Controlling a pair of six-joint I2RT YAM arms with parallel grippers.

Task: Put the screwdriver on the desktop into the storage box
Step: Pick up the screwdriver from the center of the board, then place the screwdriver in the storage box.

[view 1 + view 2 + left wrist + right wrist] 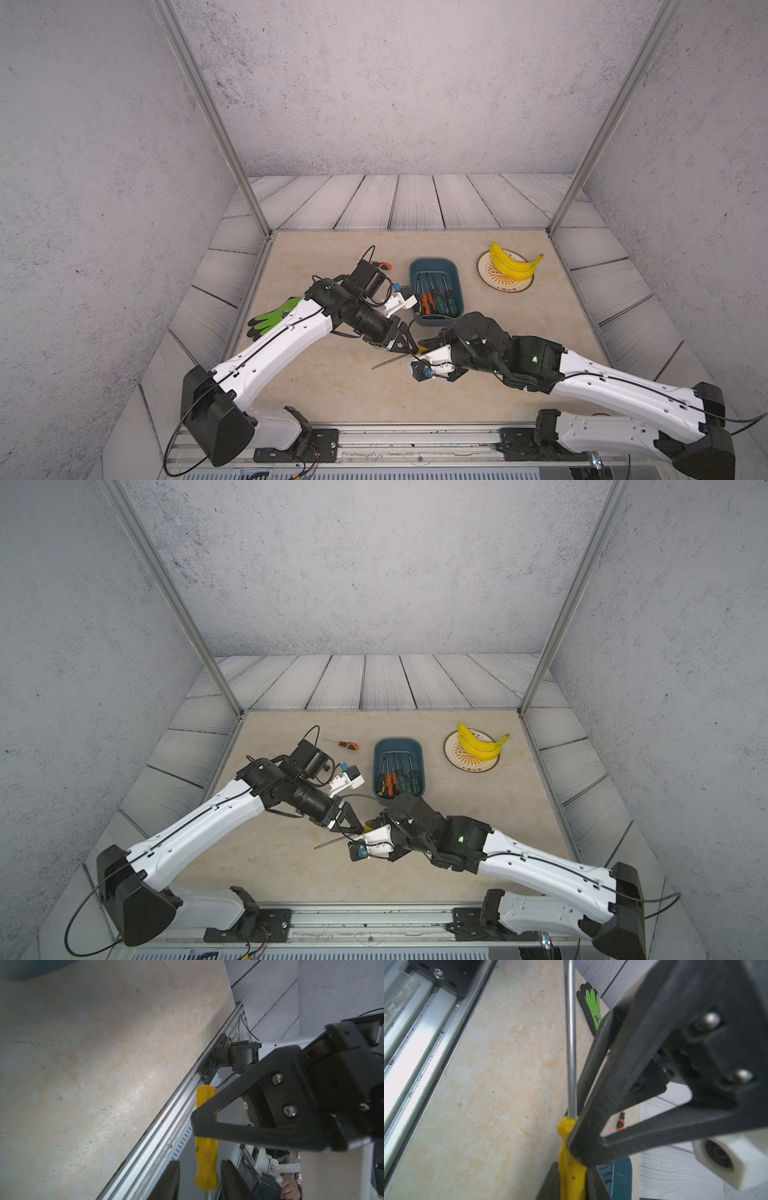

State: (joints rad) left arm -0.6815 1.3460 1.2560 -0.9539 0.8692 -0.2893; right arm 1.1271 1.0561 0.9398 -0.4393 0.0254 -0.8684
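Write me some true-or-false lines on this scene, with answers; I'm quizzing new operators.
1. The right gripper is shut on the yellow screwdriver. True.
2. The left gripper clamps it too. False: its jaws stand open around the handle.
3. The box is empty. False: several screwdrivers lie in it.
4. A small orange screwdriver lies on the desktop. True.
5. The bananas sit in the box. False: on the plate.

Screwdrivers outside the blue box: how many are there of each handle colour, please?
Yellow-handled screwdriver: 1
Orange-and-black-handled screwdriver: 1
Total: 2
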